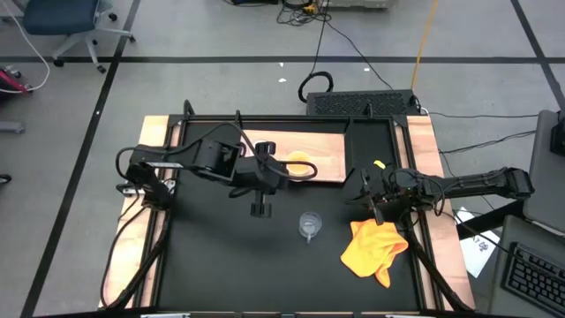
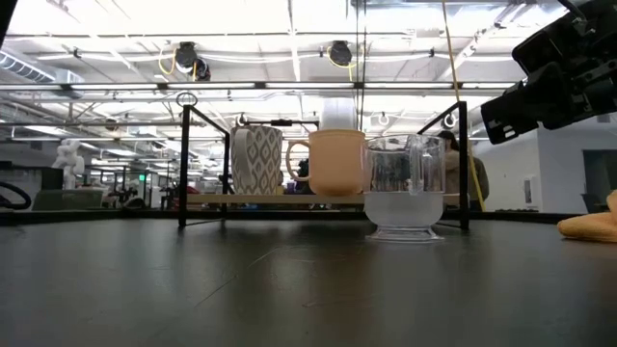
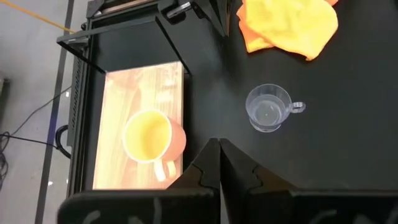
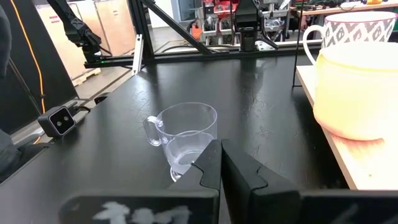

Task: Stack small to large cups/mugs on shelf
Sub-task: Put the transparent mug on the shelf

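Observation:
An orange-yellow mug (image 3: pixel 149 137) and a white patterned mug (image 2: pixel 256 159) stand side by side, upright on their bases, on the light-wood shelf (image 3: pixel 137 93) at the table's far side. The clear glass cup (image 1: pixel 308 225) stands upright on the black tabletop, nearer than the shelf. My left gripper (image 3: pixel 219 155) hangs shut and empty above the table, just in front of the shelf and left of the glass cup, pointing steeply down. Low at the table's right side, my right gripper (image 4: pixel 219 155) is shut and empty, pointing level at the glass cup (image 4: pixel 183 137).
A crumpled yellow cloth (image 1: pixel 375 247) lies on the tabletop at the near right, beside the right arm. Thin black bracket posts (image 2: pixel 183 159) rise at the shelf's ends. A small black camera (image 4: pixel 59 121) sits at the table's near edge.

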You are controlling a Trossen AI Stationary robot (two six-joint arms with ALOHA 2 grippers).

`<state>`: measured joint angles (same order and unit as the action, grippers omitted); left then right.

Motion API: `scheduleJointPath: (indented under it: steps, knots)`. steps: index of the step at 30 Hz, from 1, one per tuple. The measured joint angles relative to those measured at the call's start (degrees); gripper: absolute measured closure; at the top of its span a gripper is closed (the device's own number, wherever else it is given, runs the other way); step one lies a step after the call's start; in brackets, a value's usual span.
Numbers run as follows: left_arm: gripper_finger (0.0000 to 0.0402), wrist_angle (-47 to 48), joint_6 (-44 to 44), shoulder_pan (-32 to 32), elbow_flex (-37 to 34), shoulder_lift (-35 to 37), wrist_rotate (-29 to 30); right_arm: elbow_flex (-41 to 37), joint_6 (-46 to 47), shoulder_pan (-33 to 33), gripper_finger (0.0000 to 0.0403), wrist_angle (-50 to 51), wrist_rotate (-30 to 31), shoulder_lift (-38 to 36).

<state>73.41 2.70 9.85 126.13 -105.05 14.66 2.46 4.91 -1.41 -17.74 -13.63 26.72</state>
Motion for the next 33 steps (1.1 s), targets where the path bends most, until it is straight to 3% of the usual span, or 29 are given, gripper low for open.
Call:
scheduleJointPath:
  steps: [10,15,21,24,29,33]
  knots:
    - [0.0401,1.07,-0.34,-0.28,-0.25,4.90,1.67,0.00,0.44,0.01,0.0403,0.00,0.00,-0.02]
    - [0.0401,-2.28,-1.75,-0.50,-5.94,10.80,3.47,0.00,0.41,0.02,0.0403,0.00,0.00,-0.02]
    - [0.0401,-12.53,-1.73,-1.60,-21.65,20.87,3.85,0.00,0.44,0.02,0.0403,0.01,0.00,0.00]
    - [0.0401,-20.35,-1.49,-2.81,-31.88,27.43,1.33,0.00,0.46,0.01,0.0403,0.00,0.00,0.00]
    - [0.0401,-38.93,1.20,-4.55,-49.51,38.55,-11.55,0.00,0.46,0.02,0.0403,-0.04,0.00,-0.02]
    - [0.0401,-49.70,2.10,-5.53,-59.13,45.04,-19.49,0.00,0.46,0.01,0.0403,-0.23,0.00,-0.02]
